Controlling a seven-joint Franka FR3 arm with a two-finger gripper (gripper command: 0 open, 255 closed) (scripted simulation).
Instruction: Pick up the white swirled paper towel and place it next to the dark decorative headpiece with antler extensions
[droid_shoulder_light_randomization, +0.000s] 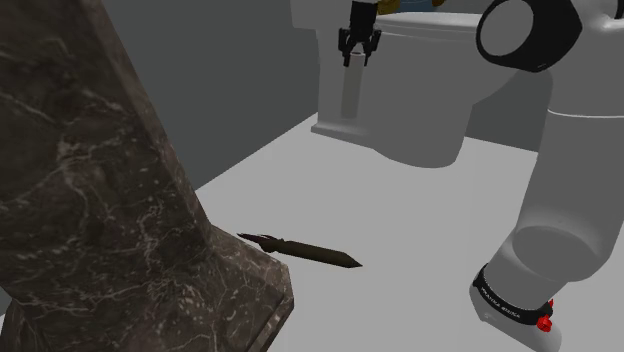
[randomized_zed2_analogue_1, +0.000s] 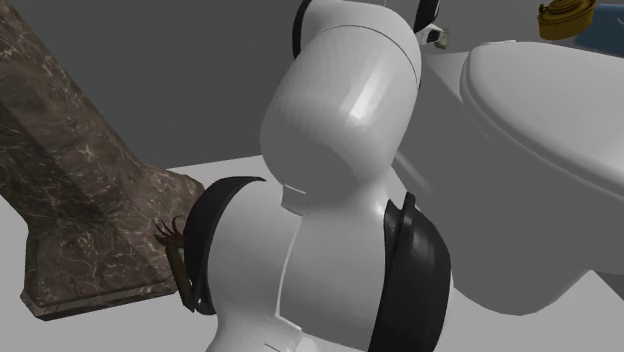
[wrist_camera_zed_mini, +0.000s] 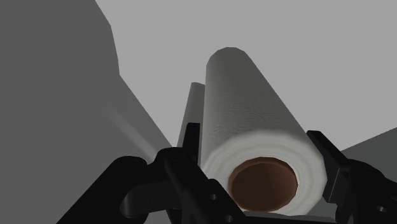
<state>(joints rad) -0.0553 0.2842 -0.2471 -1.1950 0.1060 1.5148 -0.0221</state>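
In the shoulder view my tool (droid_shoulder_light_randomization: 358, 47) is up beside the toilet (droid_shoulder_light_randomization: 420, 110), pinching the top end of the pale paper towel roll (droid_shoulder_light_randomization: 350, 95). The roll hangs upright below the tool, close in front of the toilet's base. The dark headpiece (droid_shoulder_light_randomization: 300, 248) lies on the grey floor (droid_shoulder_light_randomization: 420, 230), well apart from the roll and just beside the foot of the marble pillar (droid_shoulder_light_randomization: 120, 200).

In the second exterior view the arm (randomized_zed2_analogue_1: 340, 150) blocks most of my sight. The antler end of the headpiece peeks out against the pillar's base.

In the wrist view the fingers (wrist_camera_zed_mini: 191, 146) press in on either side of the roll, and its brown core (wrist_camera_zed_mini: 264, 184) faces me.

My worries from here: the roll looks soft and round, so I judge it could slip or swing in the pinch on the way across. And the drop spot is tight — coming down near the pillar, I could clip the marble or nudge the headpiece away.
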